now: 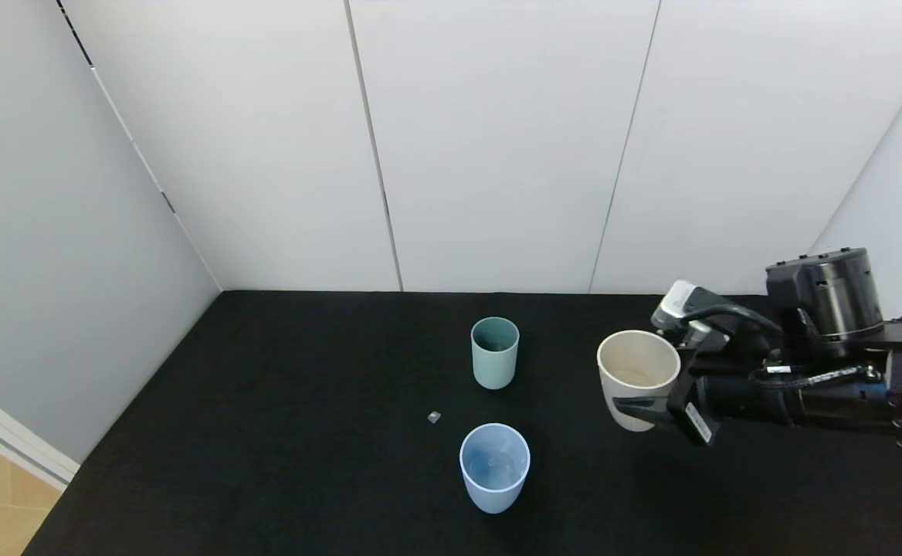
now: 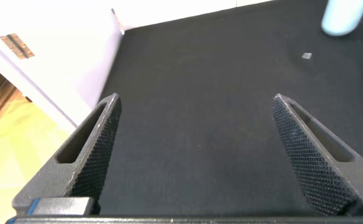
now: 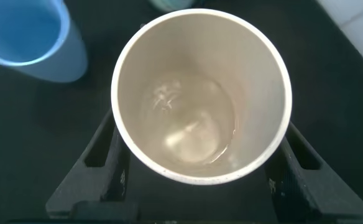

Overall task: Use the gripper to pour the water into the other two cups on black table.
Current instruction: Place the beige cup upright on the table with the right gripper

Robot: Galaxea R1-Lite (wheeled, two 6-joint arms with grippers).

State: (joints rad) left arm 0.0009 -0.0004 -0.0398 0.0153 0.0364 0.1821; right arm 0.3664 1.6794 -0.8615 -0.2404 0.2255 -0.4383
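Head view, right tool (image 1: 644, 390) clamped on beige cup (image 1: 636, 374); teal cup (image 1: 494, 352), blue cup (image 1: 494, 466) apart; left tool (image 2: 197, 155) spread.

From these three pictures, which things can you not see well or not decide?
- Teal-green cup, head view: its own wall hides its bottom, so water cannot be judged.
- Small grey object on the black table: too small to identify.
- Left gripper: not visible in the head view.
- Right gripper: the cream cup hides the contact with its fingers.
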